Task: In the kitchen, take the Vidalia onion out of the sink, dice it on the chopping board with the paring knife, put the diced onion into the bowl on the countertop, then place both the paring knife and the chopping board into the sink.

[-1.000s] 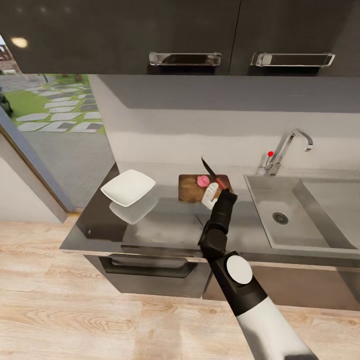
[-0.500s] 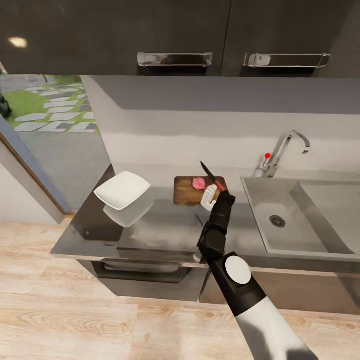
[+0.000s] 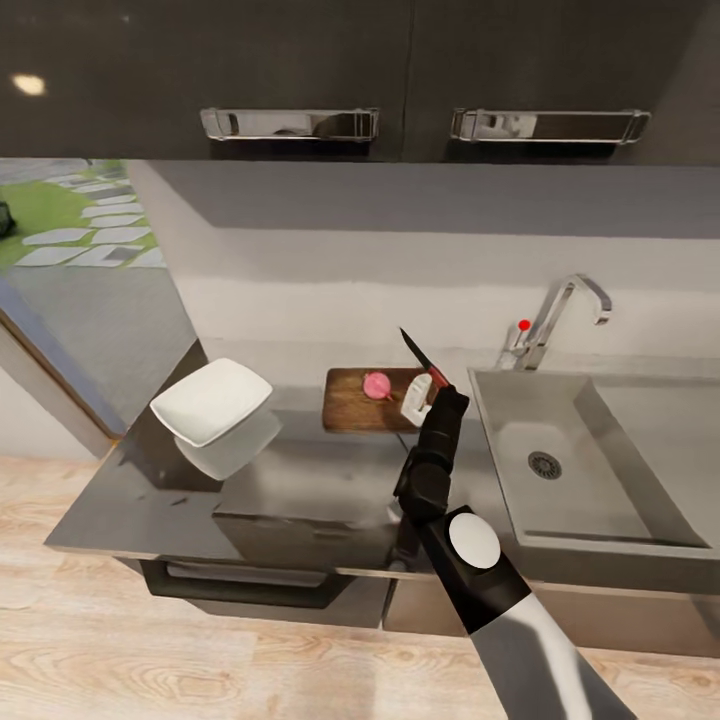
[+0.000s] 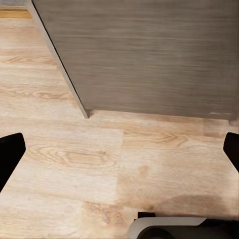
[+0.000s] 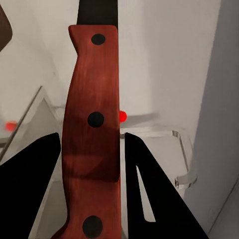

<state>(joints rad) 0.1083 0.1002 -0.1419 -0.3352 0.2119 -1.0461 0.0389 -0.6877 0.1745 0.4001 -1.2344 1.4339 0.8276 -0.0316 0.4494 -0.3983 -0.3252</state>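
Countertop (image 3: pixel 300 490) carried the sink (image 3: pixel 640 480) at 3 o'clock, chopping board (image 3: pixel 355 405) at centre, bowl (image 3: pixel 210 402) at 9. Vidalia onion (image 3: pixel 377 385) sat on the board. Right end effector (image 3: pixel 428 390) was clamped on the paring knife (image 5: pixel 94 129), blade up over the board's 3 o'clock edge; left end effector (image 4: pixel 119 149) fingers apart above floor.

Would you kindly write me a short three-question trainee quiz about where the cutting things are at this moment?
1. True or false: the Vidalia onion lies in the sink.
2. What is the right tool shut on?
   A. the bowl
   B. the paring knife
   C. nothing
3. Fill in: the onion rests on the ____, which lies on the countertop.

Key: 1 false; 2 B; 3 chopping board.
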